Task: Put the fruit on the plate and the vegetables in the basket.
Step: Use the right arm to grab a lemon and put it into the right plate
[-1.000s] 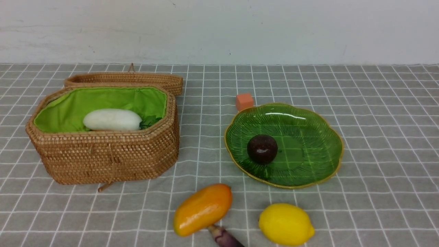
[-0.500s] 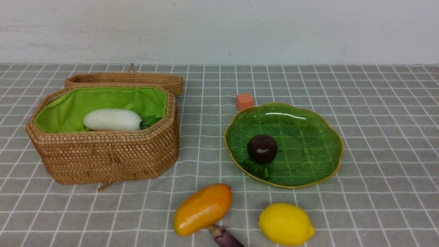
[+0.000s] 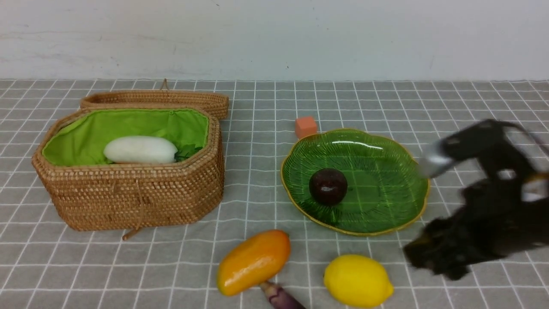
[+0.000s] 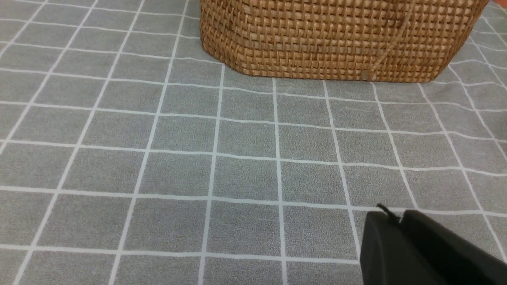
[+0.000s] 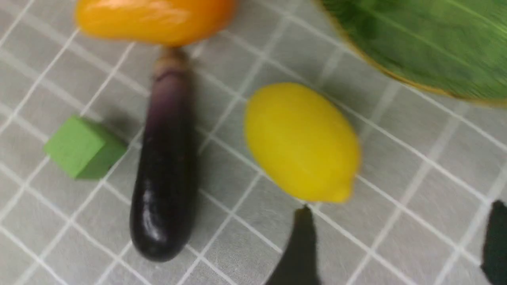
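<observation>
Right tool (image 5: 398, 208), spread apart, is hovering just right of the lemon (image 5: 301, 142) (long axis lying roughly left-right), making this the nearer arm.

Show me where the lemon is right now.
In the front view the lemon lies on the tablecloth near the robot, right of centre, just short of the plate, with the mango on its left.

Bright even light casts soft shadows; motion blur smears the right arm (image 3: 493, 214).
</observation>
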`<state>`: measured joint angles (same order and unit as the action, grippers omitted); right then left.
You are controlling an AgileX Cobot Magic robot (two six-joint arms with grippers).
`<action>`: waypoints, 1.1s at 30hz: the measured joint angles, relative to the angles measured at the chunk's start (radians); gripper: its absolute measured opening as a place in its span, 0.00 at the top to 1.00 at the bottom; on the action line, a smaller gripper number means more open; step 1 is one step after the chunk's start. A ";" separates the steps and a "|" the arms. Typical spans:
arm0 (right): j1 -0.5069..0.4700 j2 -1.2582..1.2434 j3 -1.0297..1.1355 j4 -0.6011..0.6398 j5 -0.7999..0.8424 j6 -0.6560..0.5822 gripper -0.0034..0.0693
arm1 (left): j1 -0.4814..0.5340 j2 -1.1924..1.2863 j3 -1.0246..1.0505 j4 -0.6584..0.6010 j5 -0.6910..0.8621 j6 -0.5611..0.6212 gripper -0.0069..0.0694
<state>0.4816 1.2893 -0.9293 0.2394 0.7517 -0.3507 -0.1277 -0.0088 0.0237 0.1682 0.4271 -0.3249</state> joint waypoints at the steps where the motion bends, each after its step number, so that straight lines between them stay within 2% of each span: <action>1: 0.026 0.030 -0.012 -0.019 -0.004 -0.044 0.07 | 0.000 0.000 0.000 0.000 0.000 0.000 0.84; 5: 0.119 0.169 -0.031 -0.126 -0.055 -0.190 0.02 | 0.000 0.000 0.000 0.000 0.000 0.000 0.84; 8: 0.142 0.240 -0.032 -0.166 -0.088 -0.212 0.04 | 0.000 0.000 0.000 0.000 0.000 0.000 0.83; 11: 0.149 0.353 -0.032 -0.215 -0.139 -0.218 0.12 | 0.000 0.000 0.000 0.000 0.000 0.000 0.83; 12: 0.149 0.376 -0.035 -0.227 -0.150 -0.221 0.19 | 0.000 0.000 0.000 0.000 0.000 0.000 0.83; 14: 0.149 0.380 -0.045 -0.227 -0.150 -0.223 0.22 | 0.000 0.000 0.000 0.000 0.000 0.000 0.83; 22: 0.142 0.358 -0.159 -0.150 0.111 -0.253 0.22 | 0.000 0.000 0.000 0.000 0.000 0.000 0.81; 24: 0.127 0.349 -0.192 -0.123 0.148 -0.252 0.22 | 0.000 0.000 0.000 0.000 0.000 0.000 0.81; 27: 0.024 0.339 -0.297 -0.053 0.161 -0.224 0.22 | 0.000 0.000 0.000 0.000 0.000 0.000 0.81; 29: -0.047 0.340 -0.336 -0.014 0.086 -0.189 0.22 | 0.000 0.000 0.000 0.000 0.000 0.000 0.81; 31: -0.131 0.356 -0.353 0.015 -0.076 -0.138 0.22 | 0.000 0.000 0.000 0.000 0.000 0.000 0.80; 33: -0.167 0.376 -0.354 0.027 -0.164 -0.103 0.22 | 0.000 0.000 0.000 0.000 0.000 0.000 0.80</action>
<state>0.3144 1.6655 -1.2830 0.2663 0.5873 -0.4540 -0.1277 -0.0088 0.0237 0.1682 0.4271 -0.3246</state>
